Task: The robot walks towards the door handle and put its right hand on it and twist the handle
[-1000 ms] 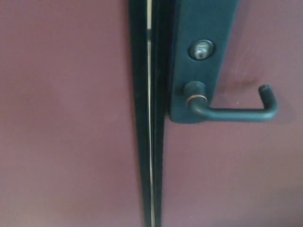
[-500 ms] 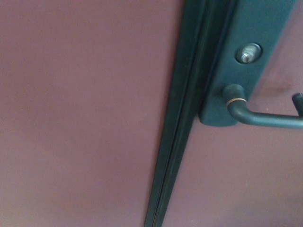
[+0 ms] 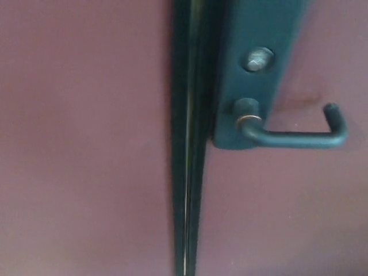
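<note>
The door handle (image 3: 293, 137) sat in the upper right of the head view, a dark lever running level to the right from its hub and turning back toward the door at its free end. It was mounted on a dark plate (image 3: 259, 75), with a round lock cylinder (image 3: 259, 59) just above the hub. Left of the plate ran the dark seam (image 3: 187, 172) between two maroon door panels (image 3: 86, 144).

Compared with half a second earlier, the whole picture had swung: the seam then leaned across the frame and the lever ran off the right edge, whereas now the seam stood nearly upright and the full lever was in view. That was the camera shifting, not the door. The picture was soft, so the handle appeared untouched and unturned, though fine detail could not be read.

Neither hand showed, so the state of the fingers could not be told. The right hand had yet to reach the lever; the approach seemed nearly done, the grasp and twist remained.
</note>
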`<state>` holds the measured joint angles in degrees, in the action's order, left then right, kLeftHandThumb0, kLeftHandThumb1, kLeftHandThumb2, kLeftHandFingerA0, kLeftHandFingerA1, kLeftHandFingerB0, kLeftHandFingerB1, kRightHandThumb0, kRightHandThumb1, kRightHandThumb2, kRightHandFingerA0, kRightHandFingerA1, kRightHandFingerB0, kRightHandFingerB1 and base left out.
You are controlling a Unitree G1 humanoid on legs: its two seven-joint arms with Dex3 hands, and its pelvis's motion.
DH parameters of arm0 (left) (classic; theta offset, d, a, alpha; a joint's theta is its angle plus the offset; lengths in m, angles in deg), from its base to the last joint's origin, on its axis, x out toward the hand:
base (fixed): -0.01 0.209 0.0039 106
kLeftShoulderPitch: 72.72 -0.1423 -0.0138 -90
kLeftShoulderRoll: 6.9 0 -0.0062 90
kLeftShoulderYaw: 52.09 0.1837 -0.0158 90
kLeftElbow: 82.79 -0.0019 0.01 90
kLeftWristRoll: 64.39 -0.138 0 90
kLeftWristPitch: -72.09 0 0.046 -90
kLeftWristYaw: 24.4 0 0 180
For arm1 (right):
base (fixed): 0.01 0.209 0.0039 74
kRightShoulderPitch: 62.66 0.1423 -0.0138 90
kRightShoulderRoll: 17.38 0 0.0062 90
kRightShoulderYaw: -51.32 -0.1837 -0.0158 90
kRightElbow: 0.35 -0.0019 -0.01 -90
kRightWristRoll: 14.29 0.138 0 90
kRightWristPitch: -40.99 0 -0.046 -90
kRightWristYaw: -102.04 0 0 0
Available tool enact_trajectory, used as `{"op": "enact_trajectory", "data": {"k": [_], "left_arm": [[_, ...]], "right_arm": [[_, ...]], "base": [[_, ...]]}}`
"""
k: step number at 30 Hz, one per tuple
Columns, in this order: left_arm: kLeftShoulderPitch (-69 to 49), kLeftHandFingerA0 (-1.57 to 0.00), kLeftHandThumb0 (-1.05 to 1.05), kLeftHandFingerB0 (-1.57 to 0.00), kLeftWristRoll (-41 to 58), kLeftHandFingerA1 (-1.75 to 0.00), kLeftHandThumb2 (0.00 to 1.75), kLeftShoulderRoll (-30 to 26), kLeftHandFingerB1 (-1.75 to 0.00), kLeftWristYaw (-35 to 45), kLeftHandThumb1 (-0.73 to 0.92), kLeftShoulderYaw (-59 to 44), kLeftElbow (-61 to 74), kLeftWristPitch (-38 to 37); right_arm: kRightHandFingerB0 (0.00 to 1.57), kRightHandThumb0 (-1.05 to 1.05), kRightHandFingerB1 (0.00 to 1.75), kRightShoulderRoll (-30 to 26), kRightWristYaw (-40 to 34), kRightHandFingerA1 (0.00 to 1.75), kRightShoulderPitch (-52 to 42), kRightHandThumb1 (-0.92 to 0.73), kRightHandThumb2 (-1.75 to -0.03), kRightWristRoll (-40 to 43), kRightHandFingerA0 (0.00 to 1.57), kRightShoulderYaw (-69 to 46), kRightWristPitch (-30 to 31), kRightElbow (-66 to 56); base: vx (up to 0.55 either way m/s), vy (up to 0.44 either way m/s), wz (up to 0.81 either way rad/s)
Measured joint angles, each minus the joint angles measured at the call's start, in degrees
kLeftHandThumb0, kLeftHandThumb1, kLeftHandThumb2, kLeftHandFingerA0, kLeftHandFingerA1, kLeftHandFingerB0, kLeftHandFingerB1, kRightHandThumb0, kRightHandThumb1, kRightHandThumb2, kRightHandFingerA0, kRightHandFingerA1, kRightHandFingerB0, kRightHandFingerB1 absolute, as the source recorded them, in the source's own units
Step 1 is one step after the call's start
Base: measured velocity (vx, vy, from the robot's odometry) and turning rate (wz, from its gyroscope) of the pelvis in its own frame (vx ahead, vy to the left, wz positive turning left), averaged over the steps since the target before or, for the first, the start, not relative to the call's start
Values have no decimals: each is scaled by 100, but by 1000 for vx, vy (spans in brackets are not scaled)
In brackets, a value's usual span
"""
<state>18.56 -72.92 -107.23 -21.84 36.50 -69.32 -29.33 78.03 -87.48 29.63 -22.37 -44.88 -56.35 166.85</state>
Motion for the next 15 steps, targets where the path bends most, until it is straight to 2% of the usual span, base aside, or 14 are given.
{"op": "enact_trajectory", "data": {"k": [8, 15], "left_arm": [[-23, -66, -32, -52, 0, -46, 58, -14, -41, -2, 60, 5, 7, -12], [-59, -66, -32, -52, -2, -46, 58, -56, -41, 1, 60, 13, -10, -19]], "right_arm": [[55, -31, 41, 39, 6, 48, 8, -67, -60, -2, 68, 10, 12, -4], [55, -33, 41, 67, 21, 48, 9, -68, -60, -3, 68, 36, 19, -8]], "base": [[5, 80, 0], [10, -35, 4]]}}
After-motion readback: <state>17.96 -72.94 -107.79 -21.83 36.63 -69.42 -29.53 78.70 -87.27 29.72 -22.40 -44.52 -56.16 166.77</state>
